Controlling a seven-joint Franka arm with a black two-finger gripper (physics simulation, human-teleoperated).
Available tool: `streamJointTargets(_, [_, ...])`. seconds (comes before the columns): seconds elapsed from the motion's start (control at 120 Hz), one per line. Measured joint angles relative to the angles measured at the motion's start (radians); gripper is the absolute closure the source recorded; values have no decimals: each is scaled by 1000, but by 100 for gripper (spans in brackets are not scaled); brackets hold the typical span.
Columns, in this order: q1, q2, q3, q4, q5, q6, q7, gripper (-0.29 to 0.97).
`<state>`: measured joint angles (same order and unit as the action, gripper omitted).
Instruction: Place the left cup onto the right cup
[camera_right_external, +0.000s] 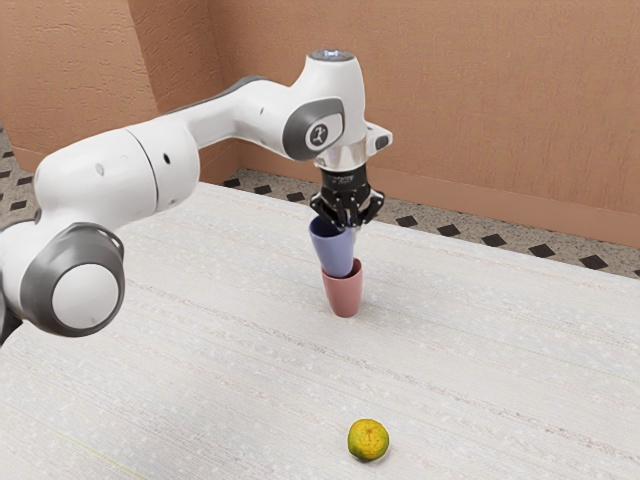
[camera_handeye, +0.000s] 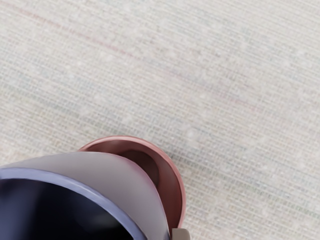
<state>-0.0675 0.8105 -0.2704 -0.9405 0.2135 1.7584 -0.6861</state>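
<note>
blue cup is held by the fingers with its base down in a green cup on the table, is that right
No: the exterior view shows a red cup, not green. The fingers do hold the blue cup with its base down in it, on the table.

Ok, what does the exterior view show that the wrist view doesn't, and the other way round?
Exterior view: the arm, the gripper shut on the blue cup at its rim, a yellow-orange fruit nearer the camera, the wall and the checkered floor. Wrist view: a look down into both cups' openings, with the inner wall of the red cup beside the blue one. Both: the blue cup's base sitting in the red cup, on the pale table.
</note>
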Motion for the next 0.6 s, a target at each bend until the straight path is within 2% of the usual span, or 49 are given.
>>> streamJointTargets(0.208, [-4, 3, 0, -3, -1, 6, -4, 78])
streamJointTargets(0.425, [-6, 0, 0, -11, -9, 13, -5, 34])
streamJointTargets(0.6, [-6, -5, 0, -12, -10, 13, -6, 15])
